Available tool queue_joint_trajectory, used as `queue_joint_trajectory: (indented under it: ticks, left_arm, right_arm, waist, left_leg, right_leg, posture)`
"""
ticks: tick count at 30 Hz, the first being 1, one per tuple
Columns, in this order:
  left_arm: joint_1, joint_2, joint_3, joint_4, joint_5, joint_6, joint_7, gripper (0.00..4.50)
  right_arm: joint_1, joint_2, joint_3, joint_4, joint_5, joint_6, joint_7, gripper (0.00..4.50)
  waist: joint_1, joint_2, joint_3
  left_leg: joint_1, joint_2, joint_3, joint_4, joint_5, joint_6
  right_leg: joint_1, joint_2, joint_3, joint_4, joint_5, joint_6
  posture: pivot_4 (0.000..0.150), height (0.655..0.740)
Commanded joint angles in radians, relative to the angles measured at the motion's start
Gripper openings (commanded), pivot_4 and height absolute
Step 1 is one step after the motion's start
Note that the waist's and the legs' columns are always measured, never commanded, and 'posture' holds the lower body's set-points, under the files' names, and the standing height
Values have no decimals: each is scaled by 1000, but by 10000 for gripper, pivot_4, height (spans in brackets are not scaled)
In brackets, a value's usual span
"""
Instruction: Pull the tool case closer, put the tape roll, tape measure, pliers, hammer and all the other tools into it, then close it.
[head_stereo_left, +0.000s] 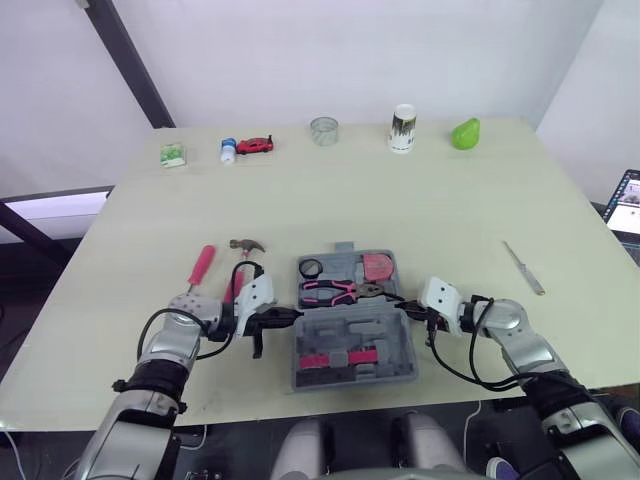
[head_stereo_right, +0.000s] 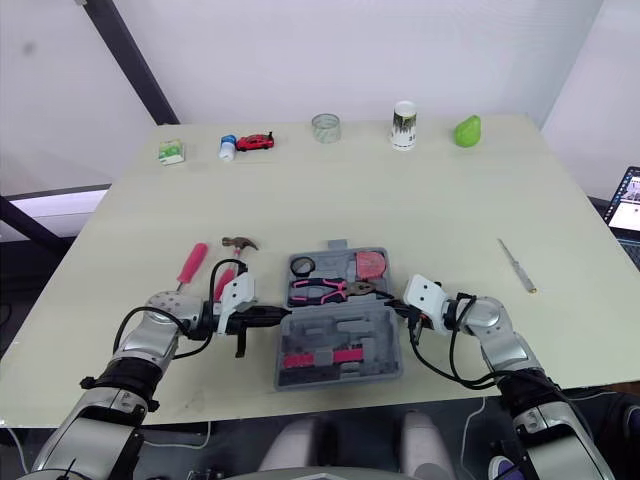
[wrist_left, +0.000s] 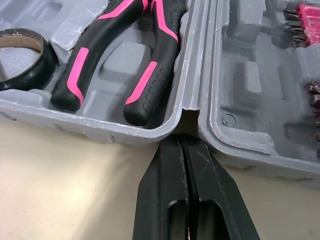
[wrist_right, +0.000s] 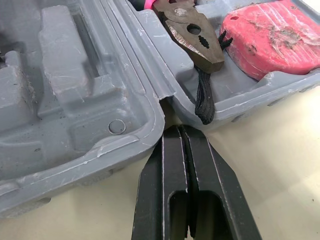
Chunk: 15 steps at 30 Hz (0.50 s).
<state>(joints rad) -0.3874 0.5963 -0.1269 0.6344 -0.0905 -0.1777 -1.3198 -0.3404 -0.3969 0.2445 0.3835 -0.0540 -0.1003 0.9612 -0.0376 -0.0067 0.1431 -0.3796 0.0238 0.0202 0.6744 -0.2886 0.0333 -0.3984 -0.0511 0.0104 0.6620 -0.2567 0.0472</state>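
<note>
Lower centre of frame, the left claw (head_stereo_left: 290, 318) and right claw (head_stereo_left: 403, 308), each pressed together, sit at the hinge notches of the open case (head_stereo_left: 345, 325) on the desk (head_stereo_left: 400, 190); pulling both sides evenly should keep it square, hammer (head_stereo_left: 243, 255) lying outside at left.

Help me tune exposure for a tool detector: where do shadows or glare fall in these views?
Left eye view: even, soft light on the table, with a thin shadow edging the tool case. Left wrist view: a dark shadow band under the case rim, and a mild sheen on the handles of the pliers. Right wrist view: pale glints on the pliers' metal head, and shadow in the hinge gap.
</note>
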Motion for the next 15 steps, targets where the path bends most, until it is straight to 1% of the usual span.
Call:
queue_joint_trajectory:
  ticks: [1, 15]
  left_arm:
    - [22, -6, -33, -16, 12, 5, -20, 821]
    - [-12, 0, -18, 64, 37, -52, 33, 821]
  right_arm:
    - [-17, 17, 25, -12, 4, -26, 5, 0]
    - [-10, -4, 11, -18, 3, -35, -15, 0]
  waist:
    - [0, 0, 0]
    - [1, 0, 0]
  left_leg:
    - [0, 0, 0, 0, 0, 0]
    - [0, 0, 0, 0, 0, 0]
  right_leg:
    - [0, 0, 0, 0, 0, 0]
    - [0, 0, 0, 1, 0, 0]
  posture:
    - [1500, 7400]
    - [1500, 7400]
